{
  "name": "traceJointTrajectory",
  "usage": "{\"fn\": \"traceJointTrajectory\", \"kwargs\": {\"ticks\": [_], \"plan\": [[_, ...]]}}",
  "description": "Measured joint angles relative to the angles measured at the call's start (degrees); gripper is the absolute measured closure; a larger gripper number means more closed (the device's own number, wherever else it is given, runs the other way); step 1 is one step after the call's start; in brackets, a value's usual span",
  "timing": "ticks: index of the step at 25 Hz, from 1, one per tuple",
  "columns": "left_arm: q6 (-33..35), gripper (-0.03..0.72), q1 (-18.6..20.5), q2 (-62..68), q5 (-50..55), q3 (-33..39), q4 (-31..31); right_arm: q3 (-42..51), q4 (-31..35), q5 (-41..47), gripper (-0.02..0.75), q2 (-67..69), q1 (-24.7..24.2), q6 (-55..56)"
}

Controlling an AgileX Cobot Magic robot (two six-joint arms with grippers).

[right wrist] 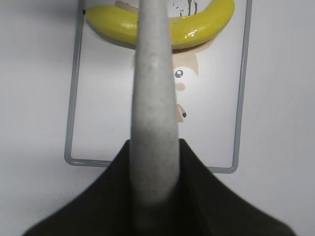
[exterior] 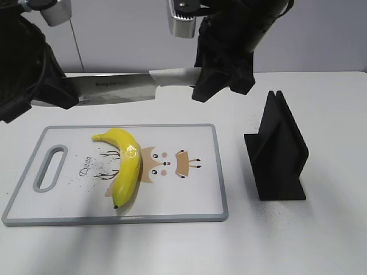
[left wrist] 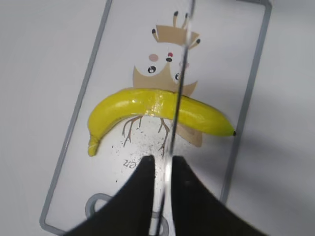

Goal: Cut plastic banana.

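The plastic banana (exterior: pixel 126 166) lies on the white cutting board (exterior: pixel 195 197), yellow with a shiny seam band; it also shows in the left wrist view (left wrist: pixel 147 110) and the right wrist view (right wrist: pixel 197 27). A knife (exterior: pixel 117 89) with a steel blade and white handle hangs level above the board's far edge. My right gripper (exterior: pixel 200 77) is shut on the knife's white handle (right wrist: pixel 153 98). My left gripper (exterior: pixel 63 94) is slightly open and opening around the blade's tip end; the blade (left wrist: pixel 177 88) runs edge-on between its fingers, above the banana's seam.
A black knife stand (exterior: pixel 278 152) stands on the white table to the right of the board. The board has a grey rim, a handle hole (exterior: pixel 50 166) at its left end and a deer drawing in its middle.
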Motion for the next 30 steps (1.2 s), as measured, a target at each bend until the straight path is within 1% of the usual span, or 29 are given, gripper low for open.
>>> {"fn": "traceJointTrajectory", "kwargs": {"ticks": [1,5,6,8,10,12,15,16,18,19,22,24,26,30], "plan": [[0.0,0.478,0.0,0.0,-0.25,0.0,-0.24,0.0,0.0,0.0,0.576,0.0,-0.06,0.26],[-0.21,0.127,0.0,0.0,-1.68,0.0,-0.92,0.0,-0.25,-0.32,0.577,0.0,-0.11,1.02],[-0.21,0.065,0.0,0.0,-2.6,0.0,-0.99,0.0,-0.38,-0.32,0.577,0.0,-0.11,1.08],[-0.21,0.013,0.0,0.0,-4.34,0.0,-1.03,0.0,-0.32,-0.32,0.577,0.0,-0.11,1.39],[-0.68,0.001,0.0,0.0,-6.09,0.0,-1.03,0.0,-0.32,-0.32,0.577,0.0,-0.11,2.89],[-3.34,-0.001,0.06,0.0,-7.87,0.0,-0.49,0.0,-0.32,-0.32,0.577,0.0,-0.11,5.75],[-14.41,-0.001,1.01,0.0,-9.79,-0.3,2.92,0.0,-1.14,-0.26,0.577,0.0,-0.11,11.48],[-19.45,-0.001,1.76,0.0,-9.73,-0.96,4.69,0.0,-2.01,-0.1,0.577,0.0,-0.11,12.94],[-29.21,0.001,4.41,0.0,-9.17,-2.97,7.6,0.0,-4.28,0.17,0.577,0.0,-0.11,16.79],[-32.79,0.005,6.0,0.0,-8.7,-4.27,8.57,0.0,-5.43,0.23,0.577,0.0,-0.11,18.69],[-43.86,0.033,10.7,0.0,-6.04,-7.85,10.85,0.0,-7.69,0.56,0.577,0.0,-0.11,27.05],[-48.7,0.062,13.36,0.0,-2.43,-9.81,11.67,-0.07,-8.09,1.27,0.577,0.0,-0.11,33.42],[-51.72,0.093,15.48,0.0,1.83,-10.83,12.31,-0.34,-8.16,3.02,0.577,0.0,-0.11,37.38],[-56.95,0.113,16.78,0.0,10.72,-11.09,16.17,-0.75,-8.16,4.95,0.578,-0.41,-0.11,46.26]]}}
